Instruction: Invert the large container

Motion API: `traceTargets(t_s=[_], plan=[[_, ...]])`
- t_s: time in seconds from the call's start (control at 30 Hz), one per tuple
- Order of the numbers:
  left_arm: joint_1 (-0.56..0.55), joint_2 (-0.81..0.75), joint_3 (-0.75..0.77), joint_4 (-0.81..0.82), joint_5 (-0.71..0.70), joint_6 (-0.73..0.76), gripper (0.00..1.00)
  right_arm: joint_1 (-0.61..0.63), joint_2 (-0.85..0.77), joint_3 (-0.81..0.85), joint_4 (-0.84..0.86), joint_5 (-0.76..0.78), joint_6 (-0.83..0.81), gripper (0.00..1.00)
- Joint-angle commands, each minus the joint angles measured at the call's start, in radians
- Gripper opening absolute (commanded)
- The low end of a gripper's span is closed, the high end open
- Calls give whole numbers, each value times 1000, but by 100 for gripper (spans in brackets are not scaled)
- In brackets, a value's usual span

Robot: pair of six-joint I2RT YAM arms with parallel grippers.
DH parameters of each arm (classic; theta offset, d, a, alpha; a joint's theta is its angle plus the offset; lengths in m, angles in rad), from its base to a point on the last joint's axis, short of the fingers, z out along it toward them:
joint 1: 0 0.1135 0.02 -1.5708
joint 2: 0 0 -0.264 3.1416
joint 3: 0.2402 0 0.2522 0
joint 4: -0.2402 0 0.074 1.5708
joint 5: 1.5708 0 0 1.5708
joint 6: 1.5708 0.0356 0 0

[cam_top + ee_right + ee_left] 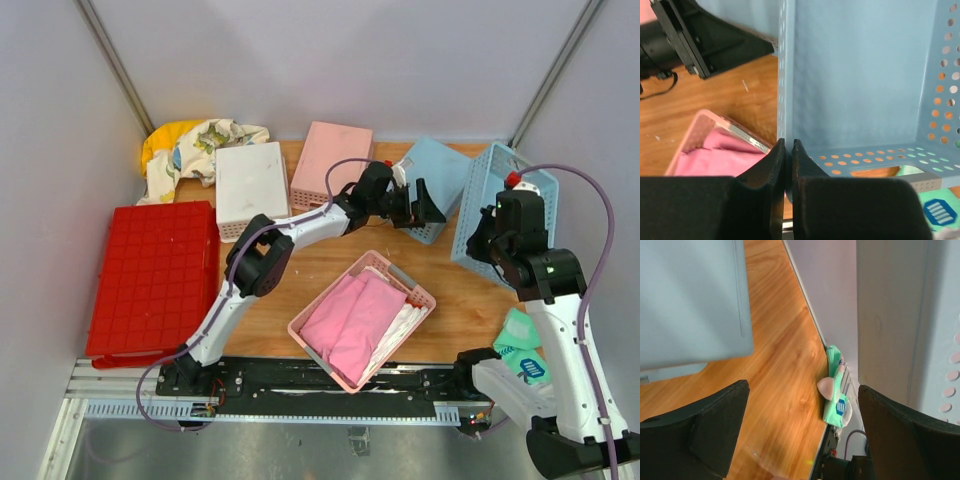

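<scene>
A: Your red bin (152,278) lies flat at the left edge of the table (455,315), with its square-grid ribbed side facing up. Both of your grippers are well apart from it.

B: You can see the white box (251,187) just beside its far right corner, with a pink box (331,160) next to that and a crumpled cloth (196,147) at the back.

A: Your left arm (300,225) reaches across the table to the far right. Your left gripper (432,205) has its jaws spread wide and nothing sits between them. Its wrist view shows only bare wood there and, beyond, the green packet (836,392) at the table's edge.

B: That gripper is right by the middle blue basket (450,165), which is tipped so that a plain side shows from above. You can't tell from these views whether a finger touches it.

A: Your right gripper (788,145) has its fingers pressed together on a side wall of the right blue basket (860,75). The wall's edge runs straight down into the pinch. From above, that basket sits at the right edge of the table with its inside showing.

B: Between your arms, nearer the bases, the pink basket (418,287) holds folded pink cloth (350,315). You can see one corner of it beside the right fingers in the wrist view too
</scene>
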Motion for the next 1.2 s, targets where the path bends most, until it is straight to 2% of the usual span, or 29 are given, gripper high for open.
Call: traceTargets(t_s=[0.0,0.2,0.33,0.47,0.7,0.8,1.0,1.07,1.17], plan=[[-1,-167,-28,-74,9,89,95,-21,-10,11,135,-57,101,1],[57,-350,-246,-1,-10,77,97,-192,-25,-115,402,-366,254,1],[80,-389,-284,-29,1,106,97,-321,-29,-258,666,-550,407,1],[82,-396,-289,-46,23,129,97,-375,-8,-411,904,-667,564,1],[100,-388,-233,-119,34,201,97,-392,83,-525,1373,-783,780,1],[107,-393,-229,-121,38,211,97,-406,184,-532,1595,-831,846,1],[124,-387,-182,-178,52,255,97,-449,413,-582,2088,-881,1155,1],[124,-394,-181,-183,52,260,98,-459,451,-605,2154,-899,1204,1],[124,-399,-185,-189,56,264,98,-468,450,-659,2156,-898,1212,1]])
